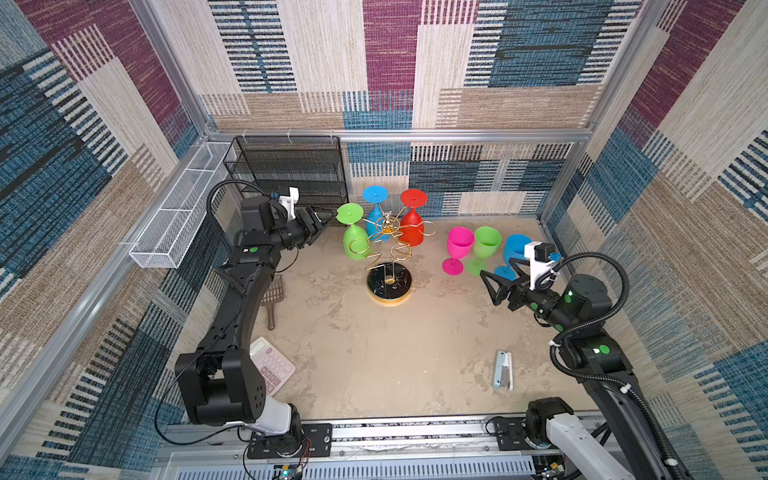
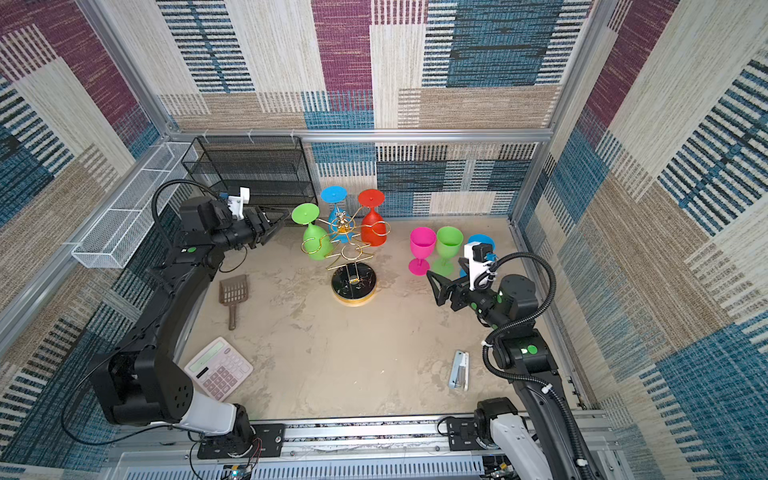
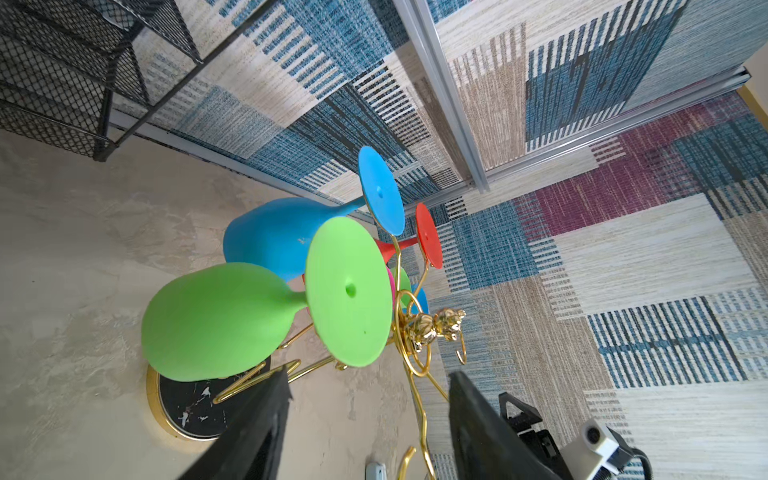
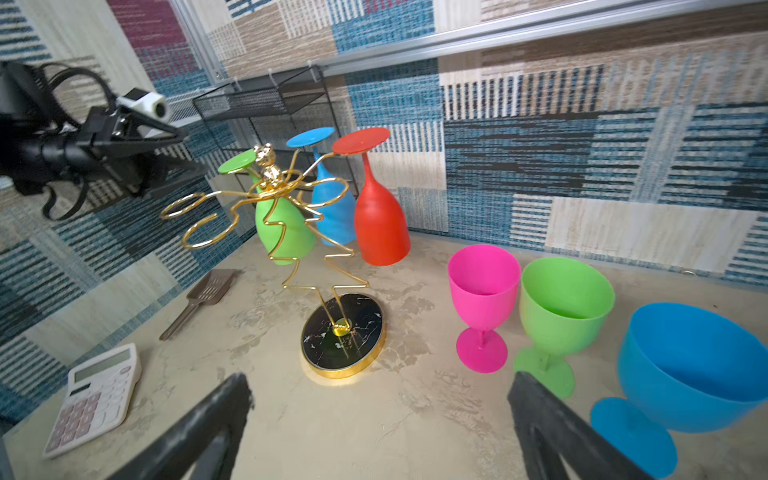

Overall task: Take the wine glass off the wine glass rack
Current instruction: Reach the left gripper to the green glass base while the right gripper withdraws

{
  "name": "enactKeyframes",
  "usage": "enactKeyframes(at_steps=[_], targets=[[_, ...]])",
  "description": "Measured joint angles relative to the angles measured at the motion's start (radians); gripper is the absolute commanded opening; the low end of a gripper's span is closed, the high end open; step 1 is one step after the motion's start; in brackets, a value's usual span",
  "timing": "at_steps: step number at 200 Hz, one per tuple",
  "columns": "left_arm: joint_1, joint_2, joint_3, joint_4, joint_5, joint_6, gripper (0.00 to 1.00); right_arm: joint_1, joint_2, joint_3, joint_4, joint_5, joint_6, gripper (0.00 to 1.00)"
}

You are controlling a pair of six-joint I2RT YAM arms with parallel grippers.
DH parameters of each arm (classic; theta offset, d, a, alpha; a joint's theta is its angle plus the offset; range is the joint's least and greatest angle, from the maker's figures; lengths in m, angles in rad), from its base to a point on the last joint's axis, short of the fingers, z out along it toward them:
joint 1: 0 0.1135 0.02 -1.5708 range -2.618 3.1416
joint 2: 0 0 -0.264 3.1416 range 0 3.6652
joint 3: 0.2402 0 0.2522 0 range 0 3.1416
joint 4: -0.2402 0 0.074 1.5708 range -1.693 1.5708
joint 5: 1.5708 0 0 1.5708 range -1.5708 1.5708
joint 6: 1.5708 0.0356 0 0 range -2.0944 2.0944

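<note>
The gold wire wine glass rack (image 1: 389, 282), zigzag-stemmed on a round black marbled base, is stood mid-way on the mottled beige surface (image 1: 374, 357). A matte green wine glass (image 1: 355, 244), blue wine glass (image 1: 374, 219) and red wine glass (image 1: 411, 230) are hung inverted from its rings. The left end effector (image 3: 369, 376) is held released beside the green disc foot. The right end effector (image 4: 380, 380) is spread wide, empty.

- A black mesh shelf unit (image 1: 291, 170) stands in the far left corner against the back wall.
- A long white wire basket (image 1: 178, 216) hangs along the left wall, one end just beside the shelf unit.
- A brown slotted scoop (image 2: 233, 291) lies flat near the table's (image 1: 374, 353) left edge, handle toward the near side.
- A pale pink calculator (image 2: 218, 370) lies keys-up at the near left, turned askew.
- A light blue stapler (image 1: 503, 370) lies at the near right, well apart from the calculator.
- Woven patchwork panels (image 1: 374, 62) in blue, maroon and beige cover the walls.
</note>
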Motion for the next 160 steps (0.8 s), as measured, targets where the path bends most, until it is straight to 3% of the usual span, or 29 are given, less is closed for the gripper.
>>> enactKeyframes(at_steps=[48, 109, 160], targets=[[-0.031, 0.087, 0.112, -0.108, -0.080, 0.082, 0.60, 0.150, 0.031, -0.016, 0.071, 0.013, -0.049, 0.99], [-0.047, 0.134, 0.155, -0.146, -0.101, 0.114, 0.52, 0.211, 0.062, -0.050, 0.131, 0.037, -0.025, 0.99], [-0.063, 0.142, 0.158, -0.137, -0.093, 0.113, 0.38, 0.237, 0.098, -0.063, 0.184, 0.040, -0.001, 0.99]])
